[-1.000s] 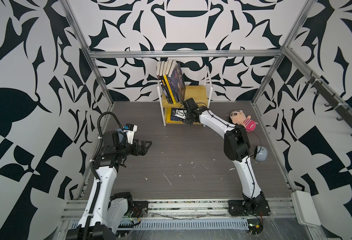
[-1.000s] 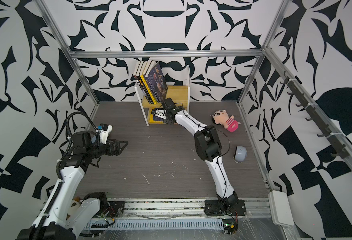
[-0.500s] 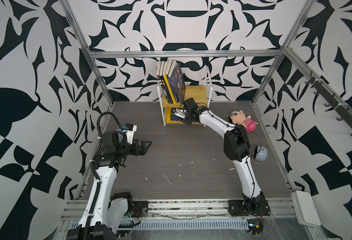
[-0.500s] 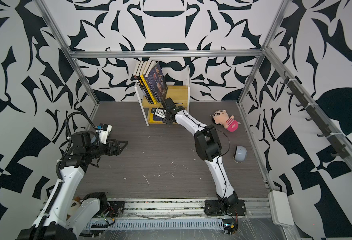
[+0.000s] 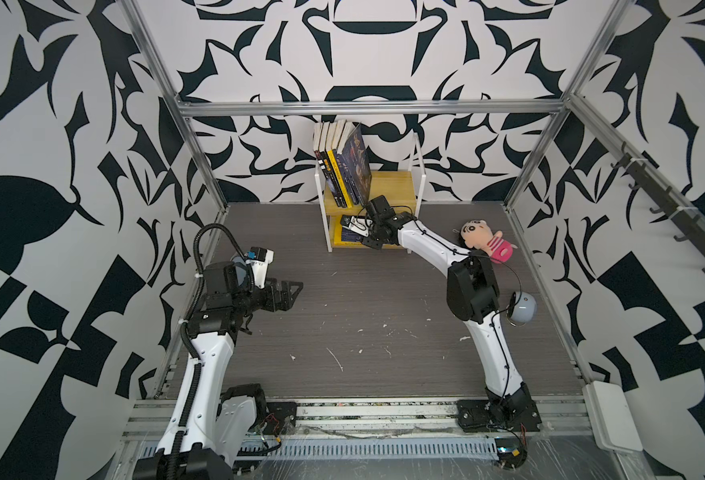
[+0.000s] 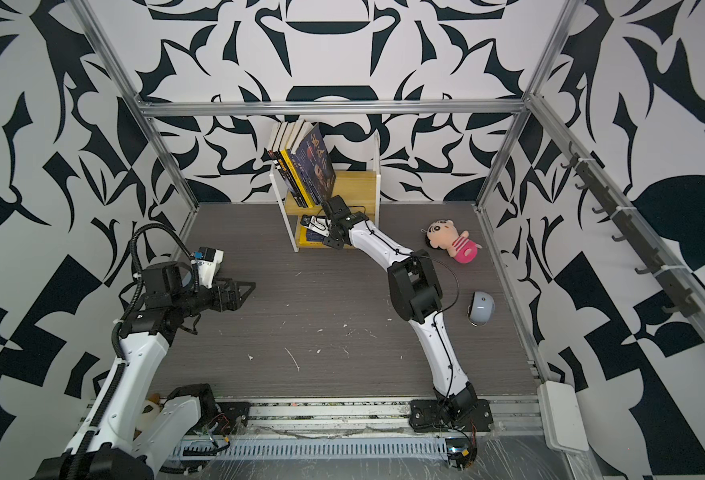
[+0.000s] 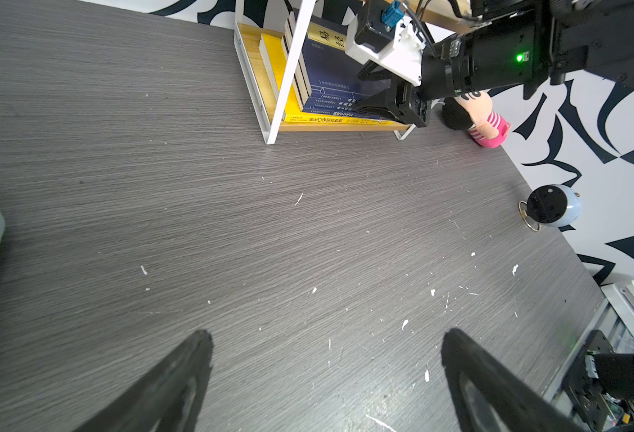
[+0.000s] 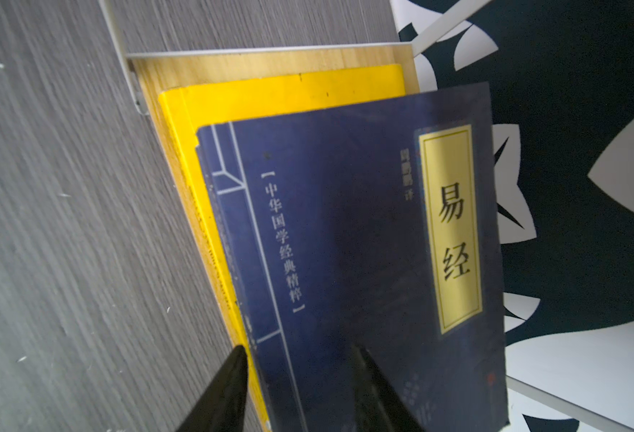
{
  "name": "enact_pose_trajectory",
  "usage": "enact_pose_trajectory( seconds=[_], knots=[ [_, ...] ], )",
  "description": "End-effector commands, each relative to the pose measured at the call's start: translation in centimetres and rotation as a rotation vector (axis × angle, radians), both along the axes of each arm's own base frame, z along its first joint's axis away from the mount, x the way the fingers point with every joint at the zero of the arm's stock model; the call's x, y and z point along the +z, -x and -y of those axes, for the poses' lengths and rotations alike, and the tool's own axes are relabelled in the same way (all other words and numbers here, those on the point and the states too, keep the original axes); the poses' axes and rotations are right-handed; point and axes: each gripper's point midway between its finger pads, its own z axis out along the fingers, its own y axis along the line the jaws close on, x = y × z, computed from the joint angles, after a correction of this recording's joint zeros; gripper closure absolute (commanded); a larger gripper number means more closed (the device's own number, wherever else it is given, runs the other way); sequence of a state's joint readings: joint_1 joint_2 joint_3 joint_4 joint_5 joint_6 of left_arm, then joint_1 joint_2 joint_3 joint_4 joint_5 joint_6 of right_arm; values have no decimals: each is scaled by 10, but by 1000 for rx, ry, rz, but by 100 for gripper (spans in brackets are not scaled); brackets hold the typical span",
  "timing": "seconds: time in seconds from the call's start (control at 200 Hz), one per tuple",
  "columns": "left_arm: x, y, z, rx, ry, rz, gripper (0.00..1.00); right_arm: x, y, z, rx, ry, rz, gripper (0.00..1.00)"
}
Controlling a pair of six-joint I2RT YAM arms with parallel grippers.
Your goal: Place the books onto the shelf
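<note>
Right hand [image 8: 298,349]: fingers half-parted astride spine edge of navy paperback w/ yellow title label [image 8: 345,224]. Paperback flat atop yellow book [image 8: 289,89], lower tier of yellow-board white-frame shelf [image 5: 396,185]; prob. seating stack. Gripping or let go: let go, jaws opening. Upper tier: upright books [image 5: 342,166], leaning. Left hand [image 7: 326,333] spread wide, empty, over dark wood-grain surface [image 5: 363,299]. Pink-striped plush doll [image 5: 486,243], grey round gadget [image 5: 523,307] off to side: no obstruction.

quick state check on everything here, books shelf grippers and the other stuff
upright books: standing on end at the left of the shelf's upper board
navy book: lying flat on the lower board, atop a yellow book
right gripper: jaws apart over the navy book, nothing pinched
left gripper: open, empty, above the table
plush doll: lying on the table
round grey gadget: lying on the table
</note>
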State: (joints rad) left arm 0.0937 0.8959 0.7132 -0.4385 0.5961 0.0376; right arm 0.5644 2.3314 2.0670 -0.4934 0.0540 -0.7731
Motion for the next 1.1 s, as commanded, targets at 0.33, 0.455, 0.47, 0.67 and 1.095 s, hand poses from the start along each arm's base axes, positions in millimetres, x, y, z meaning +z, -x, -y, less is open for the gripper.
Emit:
enact_pose_trajectory(
  seconds=[0.33,0.455,0.47,0.67,1.095],
  knots=[
    [-5,-72,-29,127,-260,215,0,115,94,31,-99,-343,59,13],
    [-28,-91,-37,170,-282,293,1,115,123,63,-227,-450,92,7],
    [-31,-92,-38,173,-284,303,0,115,125,67,-244,-461,102,7],
    [-69,-94,-45,230,-257,340,1,60,161,147,-519,-461,212,7],
    [-100,-99,-69,392,-241,385,1,27,195,314,-996,-671,454,6]
  ],
)
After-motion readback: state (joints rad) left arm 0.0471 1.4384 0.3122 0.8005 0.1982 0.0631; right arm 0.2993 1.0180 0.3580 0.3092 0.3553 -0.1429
